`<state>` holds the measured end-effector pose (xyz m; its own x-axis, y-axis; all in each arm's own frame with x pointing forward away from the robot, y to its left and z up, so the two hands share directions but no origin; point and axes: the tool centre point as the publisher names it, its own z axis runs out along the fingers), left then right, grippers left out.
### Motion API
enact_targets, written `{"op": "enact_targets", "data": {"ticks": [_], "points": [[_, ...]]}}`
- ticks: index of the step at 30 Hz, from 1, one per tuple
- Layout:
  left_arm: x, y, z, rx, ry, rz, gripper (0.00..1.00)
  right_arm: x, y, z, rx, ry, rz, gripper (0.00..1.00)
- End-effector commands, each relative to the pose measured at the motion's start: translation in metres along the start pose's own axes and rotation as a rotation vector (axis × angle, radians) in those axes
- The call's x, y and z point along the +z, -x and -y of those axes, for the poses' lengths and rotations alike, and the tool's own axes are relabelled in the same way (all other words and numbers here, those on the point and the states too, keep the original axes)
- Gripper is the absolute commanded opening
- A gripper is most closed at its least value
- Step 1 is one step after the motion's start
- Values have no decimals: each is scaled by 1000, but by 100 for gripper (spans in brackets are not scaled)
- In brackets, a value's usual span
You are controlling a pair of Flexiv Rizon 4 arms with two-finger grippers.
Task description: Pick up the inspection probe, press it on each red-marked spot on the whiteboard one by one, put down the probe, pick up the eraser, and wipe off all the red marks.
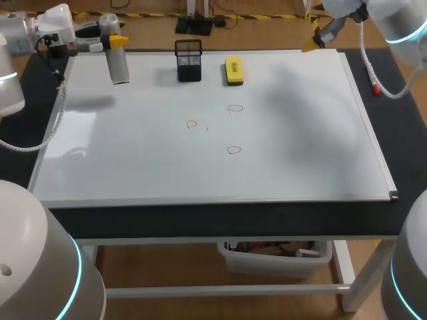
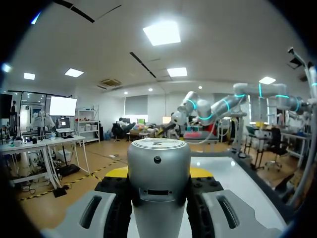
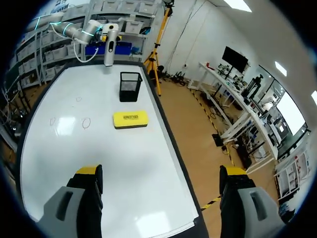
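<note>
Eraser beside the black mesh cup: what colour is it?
The eraser is yellow; the right wrist view shows it best.

The head camera sits high behind the near edge and looks down over the whole whiteboard (image 1: 200,167). The left wrist camera is at the far left corner and faces almost level, out into the room; the probe (image 2: 158,153), clamped in the left gripper (image 2: 158,173), stands very close before it. The right wrist camera hangs high over the far right corner and looks down along the whiteboard toward the left, between the parted fingers of the right gripper (image 3: 161,171). With the head view it shares the eraser (image 3: 130,119), the mesh holder (image 3: 130,85), the red marks (image 3: 86,123) and the probe.
</note>
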<state>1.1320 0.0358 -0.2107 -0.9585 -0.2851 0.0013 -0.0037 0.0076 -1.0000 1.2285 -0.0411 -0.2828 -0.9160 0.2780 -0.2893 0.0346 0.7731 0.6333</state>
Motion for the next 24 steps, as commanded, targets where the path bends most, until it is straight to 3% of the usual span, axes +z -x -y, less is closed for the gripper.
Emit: {"op": "enact_targets", "data": {"ticks": [1,12,24], "points": [[0,-2,1,2,0,5,0,14,10,-3,-32,-150,-286,100],[0,-2,1,2,0,5,0,36,8,-14,-148,-244,-352,100],[0,-2,1,2,0,5,0,63,-8,-29,-381,-385,-421,100]]}}
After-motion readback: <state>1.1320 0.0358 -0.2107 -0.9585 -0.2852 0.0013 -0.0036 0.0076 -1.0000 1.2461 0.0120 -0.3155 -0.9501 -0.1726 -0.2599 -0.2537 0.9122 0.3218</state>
